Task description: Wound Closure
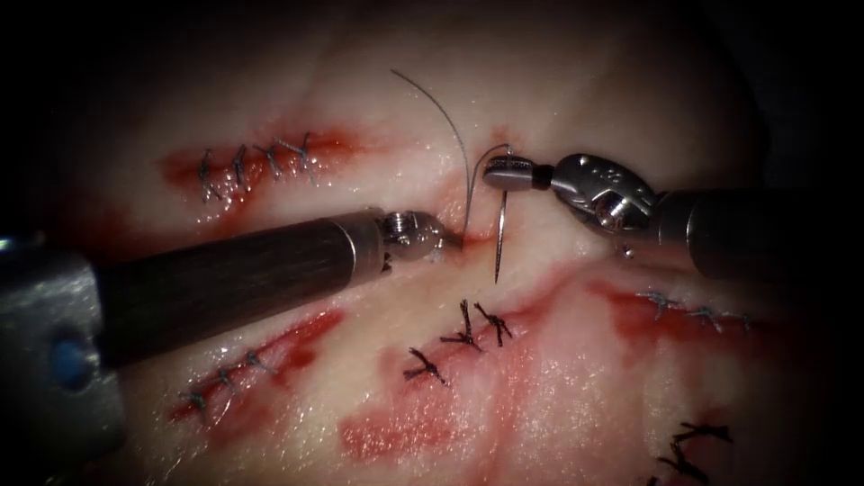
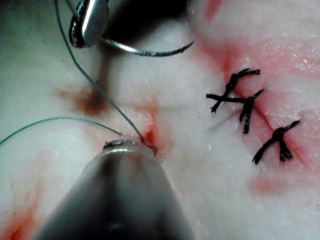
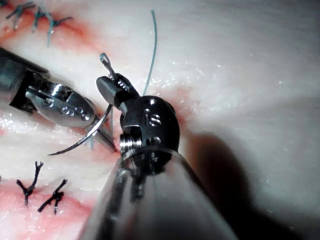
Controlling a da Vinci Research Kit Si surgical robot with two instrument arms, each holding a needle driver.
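Left tool (image 1: 438, 239) grips tissue (image 1: 378, 99) at the cut; right tool (image 1: 498, 171) clamps needle (image 1: 500, 236).

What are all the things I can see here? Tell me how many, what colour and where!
Tissue: one, pale pink, under everything.
Cut: one open, red, middle, between the tools.
Needle: one, silver, curved, held near its thread end, tip free above the tissue just right of the cut.
Thread: one, grey-green, arcing up from the cut.
Black knots: three below the cut, more at bottom right.
Grey stitch rows: three, upper left, lower left, right.
Red fluid: patches around the stitches.
Left tool: one, silver, tip at the cut on the thread.
Right tool: one, silver, shut on the needle.
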